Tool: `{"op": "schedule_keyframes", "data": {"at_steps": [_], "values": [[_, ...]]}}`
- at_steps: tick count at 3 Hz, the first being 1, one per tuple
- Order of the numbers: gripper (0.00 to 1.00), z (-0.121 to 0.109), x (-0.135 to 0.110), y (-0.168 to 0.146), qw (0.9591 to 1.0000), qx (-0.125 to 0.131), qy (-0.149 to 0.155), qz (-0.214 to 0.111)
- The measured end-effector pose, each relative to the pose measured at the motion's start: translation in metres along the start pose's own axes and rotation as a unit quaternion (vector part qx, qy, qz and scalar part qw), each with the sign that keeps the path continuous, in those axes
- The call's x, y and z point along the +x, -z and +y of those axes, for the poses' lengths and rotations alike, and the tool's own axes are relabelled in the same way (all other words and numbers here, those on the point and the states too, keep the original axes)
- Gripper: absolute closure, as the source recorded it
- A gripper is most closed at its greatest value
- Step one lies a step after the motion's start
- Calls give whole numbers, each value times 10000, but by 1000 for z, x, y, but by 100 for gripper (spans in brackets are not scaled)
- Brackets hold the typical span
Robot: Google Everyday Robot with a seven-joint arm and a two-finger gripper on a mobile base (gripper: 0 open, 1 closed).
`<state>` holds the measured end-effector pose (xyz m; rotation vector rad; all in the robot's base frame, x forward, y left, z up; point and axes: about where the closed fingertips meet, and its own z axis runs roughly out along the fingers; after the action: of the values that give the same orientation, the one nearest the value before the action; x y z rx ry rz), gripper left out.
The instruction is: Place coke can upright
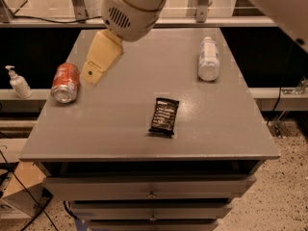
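Observation:
The coke can (66, 82), red-orange with white markings and a silver end rim, lies on its side near the left edge of the grey table (120, 134). My gripper (96, 67) hangs above the table just right of the can, its tan finger pointing down-left, with a small gap to the can. It holds nothing that I can see.
A clear plastic bottle with a white label (208, 58) lies at the back right. A black snack wrapper (163, 116) lies in the middle. A soap dispenser (18, 83) stands on a ledge left of the table. Drawers sit below the table front.

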<state>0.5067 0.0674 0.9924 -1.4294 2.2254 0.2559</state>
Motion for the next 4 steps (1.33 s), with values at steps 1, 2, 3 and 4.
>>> {"op": "schedule_keyframes", "data": {"at_steps": [1,2,3,4], "values": [[0,3,-32,-34,9998,-53,174,-59],[0,-1,-59,-65,9996,-211,106,-167],[0,-19,-98,-119,9993,-263,-94,-264],[0,-19,-99,-122,9992,-271,-95,-259]]}}
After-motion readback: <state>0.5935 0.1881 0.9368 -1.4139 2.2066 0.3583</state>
